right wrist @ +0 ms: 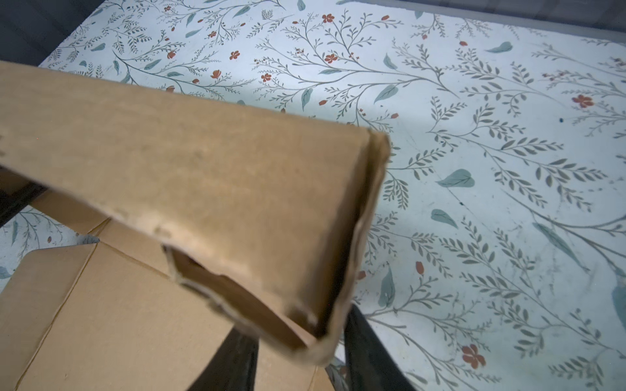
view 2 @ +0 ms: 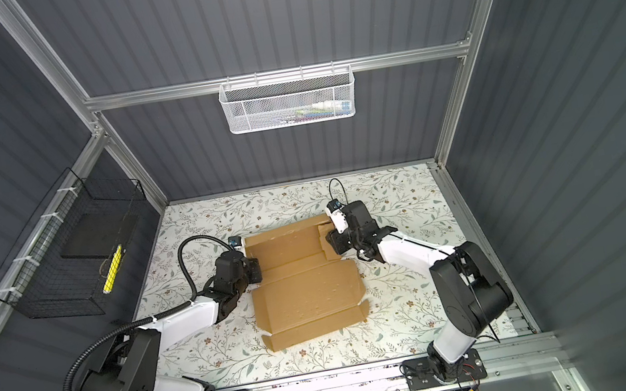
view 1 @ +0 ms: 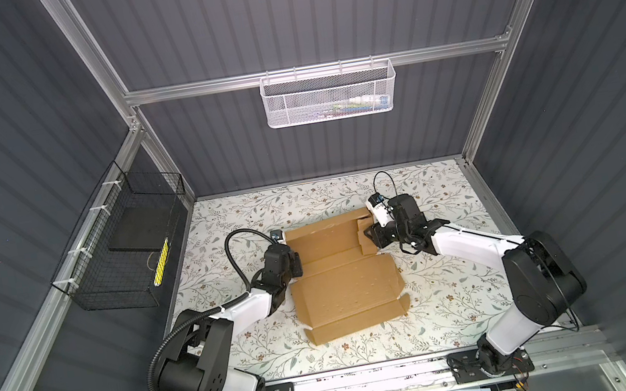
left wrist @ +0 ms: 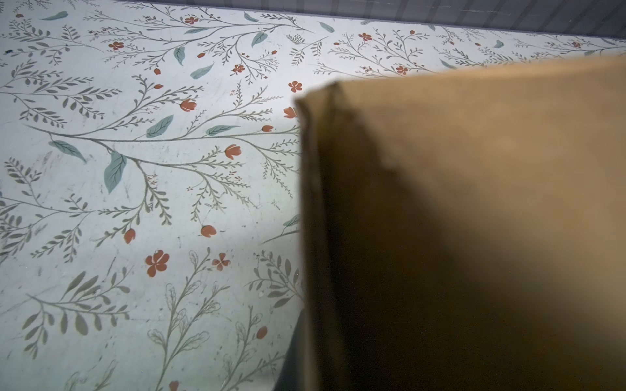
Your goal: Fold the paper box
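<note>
The paper box [view 1: 347, 279], plain brown corrugated cardboard with creases and notched flaps, lay half-formed at the middle of the worktop [view 1: 457, 297], a pale sheet printed with leafy sprigs and red flowers. The left hand [view 1: 293, 264] pinched its left side flap tight. The right hand [right wrist: 298, 342] stood part open around a doubled flap. Ribbed dark-grey walls enclosed all.

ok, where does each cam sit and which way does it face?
Top views: high at the front, facing down and back; left arm, right arm, left gripper and right gripper at the paper box on the table.
Left wrist: on left arm, facing table past a box flap; one finger shows.
Right wrist: on right arm, facing a raised flap; both fingers show.
Shared: all see box and table.
</note>
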